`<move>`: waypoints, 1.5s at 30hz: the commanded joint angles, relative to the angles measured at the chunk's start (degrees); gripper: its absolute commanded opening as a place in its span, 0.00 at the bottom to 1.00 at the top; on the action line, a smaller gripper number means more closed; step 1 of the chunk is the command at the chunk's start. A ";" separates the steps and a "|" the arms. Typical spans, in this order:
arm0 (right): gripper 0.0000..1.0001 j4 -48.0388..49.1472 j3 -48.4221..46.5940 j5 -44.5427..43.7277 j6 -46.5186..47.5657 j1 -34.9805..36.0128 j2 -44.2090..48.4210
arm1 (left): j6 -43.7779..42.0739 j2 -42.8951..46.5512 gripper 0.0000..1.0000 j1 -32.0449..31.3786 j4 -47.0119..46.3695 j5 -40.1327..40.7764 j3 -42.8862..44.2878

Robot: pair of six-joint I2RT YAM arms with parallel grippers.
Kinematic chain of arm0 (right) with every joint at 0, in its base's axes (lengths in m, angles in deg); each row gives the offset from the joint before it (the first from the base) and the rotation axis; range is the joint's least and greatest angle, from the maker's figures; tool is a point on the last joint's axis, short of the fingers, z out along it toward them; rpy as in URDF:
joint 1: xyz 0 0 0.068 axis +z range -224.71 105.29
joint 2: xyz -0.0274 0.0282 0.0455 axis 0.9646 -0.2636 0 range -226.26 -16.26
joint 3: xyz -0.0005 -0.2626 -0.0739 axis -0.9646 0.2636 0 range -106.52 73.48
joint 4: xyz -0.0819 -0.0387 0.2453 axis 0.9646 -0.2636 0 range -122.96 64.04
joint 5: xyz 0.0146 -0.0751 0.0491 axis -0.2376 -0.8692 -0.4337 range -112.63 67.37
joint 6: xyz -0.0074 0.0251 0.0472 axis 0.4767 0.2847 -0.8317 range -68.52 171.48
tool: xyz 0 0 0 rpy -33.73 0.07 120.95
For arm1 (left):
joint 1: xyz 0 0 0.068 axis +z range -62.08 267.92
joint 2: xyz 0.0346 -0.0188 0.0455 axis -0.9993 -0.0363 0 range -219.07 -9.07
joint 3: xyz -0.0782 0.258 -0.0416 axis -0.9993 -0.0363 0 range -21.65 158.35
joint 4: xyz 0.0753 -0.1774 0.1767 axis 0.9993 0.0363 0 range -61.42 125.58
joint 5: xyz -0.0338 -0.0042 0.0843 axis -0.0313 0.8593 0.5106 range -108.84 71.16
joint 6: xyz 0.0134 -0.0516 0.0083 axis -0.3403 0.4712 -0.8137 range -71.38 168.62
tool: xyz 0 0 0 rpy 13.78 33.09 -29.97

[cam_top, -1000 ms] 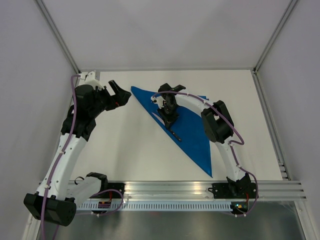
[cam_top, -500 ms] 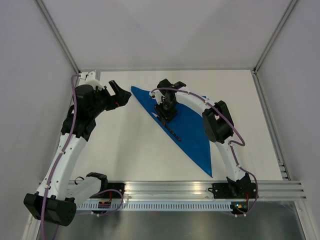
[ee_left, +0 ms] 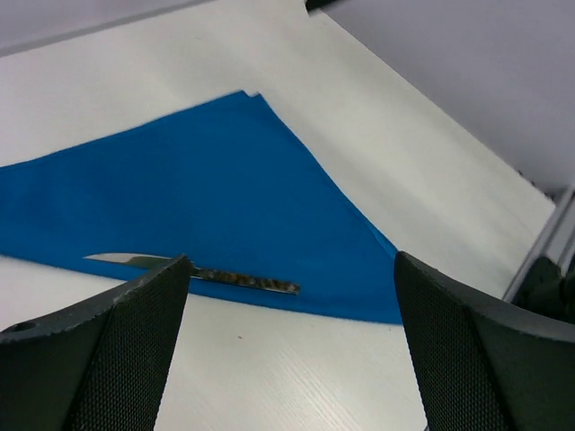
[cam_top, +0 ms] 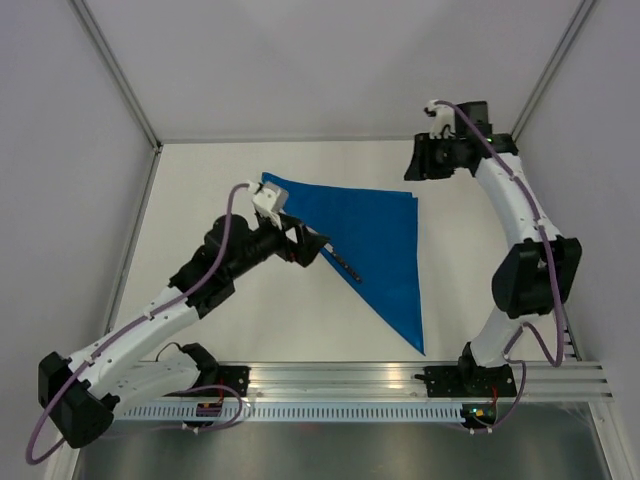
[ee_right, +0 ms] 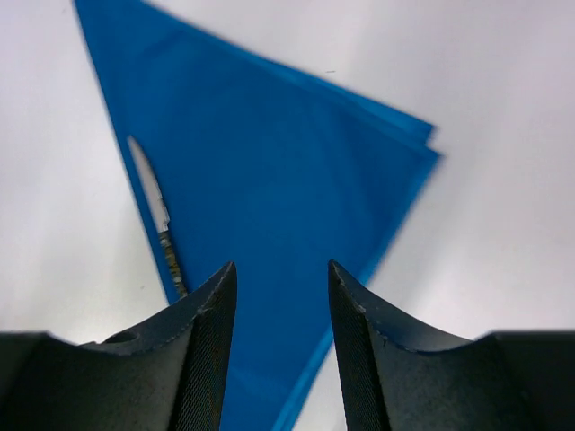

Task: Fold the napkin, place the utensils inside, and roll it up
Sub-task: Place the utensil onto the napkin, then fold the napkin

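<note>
The blue napkin (cam_top: 385, 240) lies folded into a triangle on the white table, its long edge running from back left to front right. The knife (cam_top: 342, 263) rests on that long edge, blade toward the back left. My left gripper (cam_top: 312, 252) hovers open just left of the knife; in the left wrist view its jaws (ee_left: 292, 269) frame the knife (ee_left: 207, 272) and the napkin (ee_left: 225, 189), touching neither. My right gripper (cam_top: 413, 166) is raised at the back right, open and holding nothing. Its wrist view looks down between the jaws (ee_right: 280, 269) at the napkin (ee_right: 287, 171) and knife (ee_right: 160, 220).
An aluminium rail (cam_top: 400, 376) runs along the table's near edge by the arm bases. Grey enclosure walls and metal posts (cam_top: 120, 75) bound the table on three sides. Bare white tabletop (cam_top: 260, 320) lies left of the napkin.
My right gripper opened off the knife, lifted and swung to the back right. My left arm came in from the back left to the napkin's long edge beside the knife.
</note>
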 commanded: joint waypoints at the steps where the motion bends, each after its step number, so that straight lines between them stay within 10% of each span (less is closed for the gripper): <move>1: 0.51 4.60 8.37 2.95 -1.93 -4.65 7.74 | -14.54 -0.18 0.97 -12.17 -17.37 8.78 -7.98; 20: 0.50 11.21 19.30 4.79 -1.84 -18.55 11.90 | -48.14 -42.00 0.99 -47.29 -61.89 25.95 -16.36; 45: 0.31 11.92 19.91 5.94 -2.72 -18.47 10.84 | -52.20 -62.85 0.65 -50.55 -62.34 20.06 -2.73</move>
